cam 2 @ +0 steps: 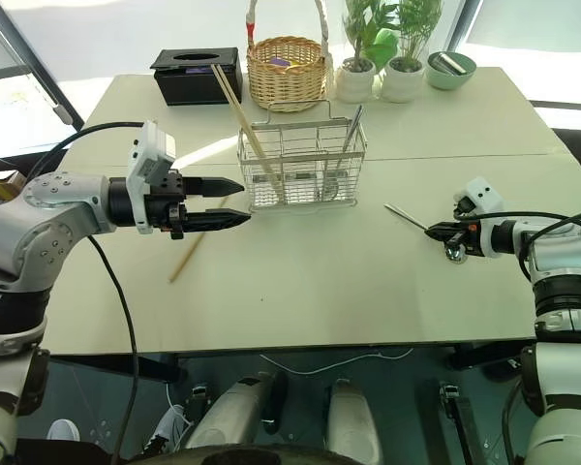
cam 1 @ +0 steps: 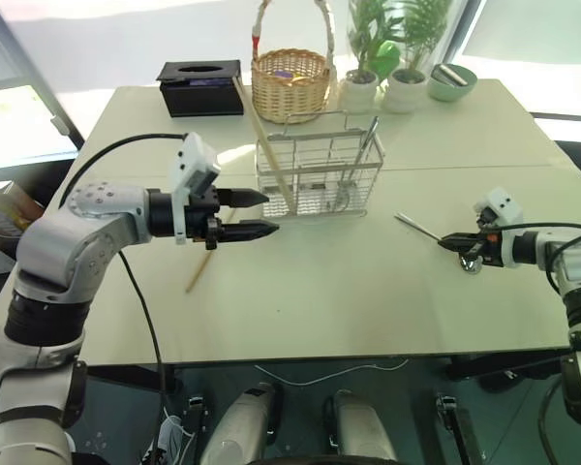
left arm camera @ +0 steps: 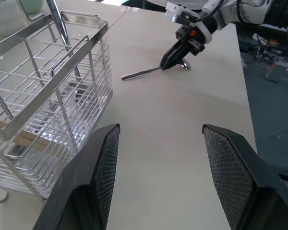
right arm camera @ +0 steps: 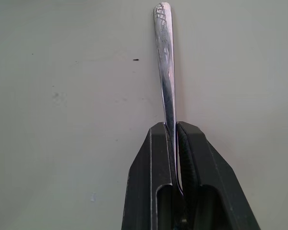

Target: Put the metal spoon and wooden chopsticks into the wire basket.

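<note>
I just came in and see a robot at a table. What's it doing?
It's tidying cutlery. The right gripper has pinched shut on the metal spoon lying on the table. The left gripper waits open beside the wire basket, which already holds a chopstick and a utensil. One wooden chopstick lies on the table.

We note the metal spoon (right arm camera: 165,62) is polished, mirror-bright steel. The wire basket (cam 1: 315,174) is shiny metal wire; at its 12 o'clock a wicker basket (cam 1: 290,82) looks rough-woven. The table (cam 1: 349,291) is smooth, matt cream.
</note>
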Controlling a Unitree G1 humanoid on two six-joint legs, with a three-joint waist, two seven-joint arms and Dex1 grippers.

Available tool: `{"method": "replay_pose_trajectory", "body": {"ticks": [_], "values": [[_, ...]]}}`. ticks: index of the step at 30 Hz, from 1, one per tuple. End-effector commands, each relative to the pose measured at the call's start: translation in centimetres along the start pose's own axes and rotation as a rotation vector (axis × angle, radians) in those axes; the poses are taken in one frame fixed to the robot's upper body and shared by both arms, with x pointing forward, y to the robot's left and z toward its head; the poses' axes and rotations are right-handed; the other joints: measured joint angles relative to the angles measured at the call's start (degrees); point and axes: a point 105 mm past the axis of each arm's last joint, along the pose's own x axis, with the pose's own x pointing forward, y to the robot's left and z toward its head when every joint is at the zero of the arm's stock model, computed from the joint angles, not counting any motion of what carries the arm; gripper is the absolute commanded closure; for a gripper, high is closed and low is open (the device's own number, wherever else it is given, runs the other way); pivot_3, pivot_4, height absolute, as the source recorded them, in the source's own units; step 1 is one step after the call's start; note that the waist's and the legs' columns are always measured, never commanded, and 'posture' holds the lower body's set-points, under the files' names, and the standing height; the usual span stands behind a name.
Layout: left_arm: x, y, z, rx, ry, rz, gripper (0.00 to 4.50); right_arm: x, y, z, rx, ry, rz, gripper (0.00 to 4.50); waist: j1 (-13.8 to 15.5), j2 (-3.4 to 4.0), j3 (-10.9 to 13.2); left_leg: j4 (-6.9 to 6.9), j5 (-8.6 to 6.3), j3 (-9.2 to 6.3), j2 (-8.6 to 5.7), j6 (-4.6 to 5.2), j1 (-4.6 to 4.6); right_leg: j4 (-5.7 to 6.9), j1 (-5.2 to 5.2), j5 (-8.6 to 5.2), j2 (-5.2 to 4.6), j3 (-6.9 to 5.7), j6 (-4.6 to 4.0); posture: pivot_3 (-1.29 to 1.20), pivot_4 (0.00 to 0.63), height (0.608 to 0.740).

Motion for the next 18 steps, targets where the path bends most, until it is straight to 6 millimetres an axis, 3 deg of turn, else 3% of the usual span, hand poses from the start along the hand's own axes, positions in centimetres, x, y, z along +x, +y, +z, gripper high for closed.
{"method": "replay_pose_trajectory", "body": {"ticks": [1, 7, 10, 13, 18], "values": [[-0.6, 0.7, 2.0, 0.067, -0.051, 0.048, 1.61, -2.9, -1.6, 4.5, 0.005, -0.190, -0.105, 4.42, -0.1, 0.08, 0.0, 0.03, 0.00, 0.01, 0.00, 0.00, -0.07, 0.00, -0.01, 0.02, 0.00, 0.00, 0.02, 0.00, 0.150, 0.725], [-0.8, 1.5, 2.7, 0.074, -0.077, 0.082, 1.61, -8.1, -3.4, 13.2, 0.067, -0.552, -0.268, 4.42, -0.5, 0.31, 0.2, 0.05, 0.01, 0.02, 0.01, -0.01, -0.21, 0.10, -0.20, 0.11, 0.01, 0.01, 0.05, 0.00, 0.150, 0.725], [-0.8, 1.8, 3.1, 0.076, -0.093, 0.095, 1.61, -9.3, -2.3, 18.6, 0.148, -0.778, -0.230, 4.42, -0.9, 0.35, 0.2, -0.04, 0.02, 0.01, 0.03, -0.03, -0.21, 0.12, -0.26, 0.11, 0.03, 0.01, 0.04, 0.00, 0.150, 0.725], [-1.0, 2.5, 3.3, 0.081, -0.103, 0.121, 1.61, -6.7, 1.9, 23.2, 0.136, -0.881, -0.099, 4.42, -2.1, 0.35, 0.2, -0.08, 0.03, 0.00, 0.04, -0.02, -0.21, 0.13, -0.27, 0.11, 0.03, 0.02, 0.05, 0.00, 0.150, 0.725], [-1.4, 3.5, 3.5, 0.087, -0.115, 0.158, 1.61, -2.1, 6.6, 25.5, 0.122, -0.903, -0.001, 4.42, -1.5, 0.35, 0.2, -0.06, 0.26, -0.02, 0.03, -0.19, -0.22, 0.23, -0.33, 0.12, 0.06, 0.02, 0.06, 0.00, 0.150, 0.725]]}}
